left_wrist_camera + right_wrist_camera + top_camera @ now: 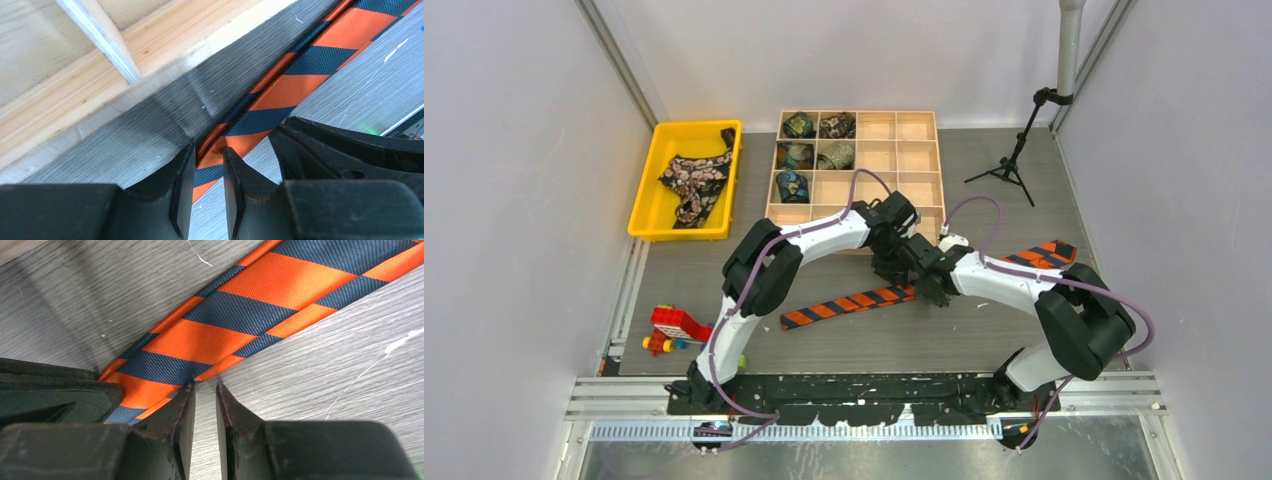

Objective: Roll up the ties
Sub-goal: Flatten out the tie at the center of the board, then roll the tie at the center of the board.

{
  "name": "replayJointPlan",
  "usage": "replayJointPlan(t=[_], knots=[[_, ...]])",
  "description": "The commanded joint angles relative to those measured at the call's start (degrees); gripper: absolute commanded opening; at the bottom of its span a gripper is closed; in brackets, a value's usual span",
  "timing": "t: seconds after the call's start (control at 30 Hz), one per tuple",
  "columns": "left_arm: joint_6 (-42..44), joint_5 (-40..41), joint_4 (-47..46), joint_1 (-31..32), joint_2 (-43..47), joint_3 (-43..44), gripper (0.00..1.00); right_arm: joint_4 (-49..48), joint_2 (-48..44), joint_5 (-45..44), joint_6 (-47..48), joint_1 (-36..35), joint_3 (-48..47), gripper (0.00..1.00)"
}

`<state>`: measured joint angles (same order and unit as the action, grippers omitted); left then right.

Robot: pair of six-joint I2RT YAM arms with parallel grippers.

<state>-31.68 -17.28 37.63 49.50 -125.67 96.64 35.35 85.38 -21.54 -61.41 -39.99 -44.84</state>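
With the striped tie (300, 75) loose between its opening jaws, the left gripper (208, 150) leaves it on the bench (325, 365); the right gripper (205, 386) sits alongside, jaws barely parted, empty, tie edge right against it.

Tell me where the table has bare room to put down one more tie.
Free: the table right of the box, toward the tripod; the strip between the bin and the blocks; the strip between the striped tie and the arm bases. Crowded: the middle, where the left gripper and right gripper meet at the striped tie.
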Motion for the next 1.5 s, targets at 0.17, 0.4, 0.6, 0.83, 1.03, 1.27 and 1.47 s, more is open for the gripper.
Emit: replayJointPlan(t=[0.17,0.4,0.6,0.83,1.03,1.27,1.47], knots=[[1.54,-2.64,1.76,0.05,4.90,1.55,0.33,-4.90,-6.26,2.02,5.02,0.24,2.47,0.30],[1.61,3.34,4.55,-2.19,16.74,-5.67,0.39,-4.88,-17.20,4.81,8.88,-0.18,3.26,0.34],[0.46,9.73,5.76,-3.15,31.68,-17.85,0.44,-6.02,-21.42,7.82,10.67,-0.67,0.26,0.35],[-2.61,19.99,10.14,-3.32,50.04,-35.62,0.44,-8.67,-15.01,8.75,13.03,-6.38,-6.03,0.35],[-6.72,23.81,10.01,-6.90,62.43,-49.13,0.40,-12.87,-6.65,8.29,13.08,-12.83,-11.11,0.35],[-11.93,24.34,7.52,-12.97,68.58,-58.41,0.38,-13.98,1.60,7.99,13.15,-19.52,-17.86,0.34],[-14.09,19.21,1.20,-19.65,71.87,-64.96,0.36,-16.48,6.85,10.63,13.78,-22.36,-21.35,0.34]])
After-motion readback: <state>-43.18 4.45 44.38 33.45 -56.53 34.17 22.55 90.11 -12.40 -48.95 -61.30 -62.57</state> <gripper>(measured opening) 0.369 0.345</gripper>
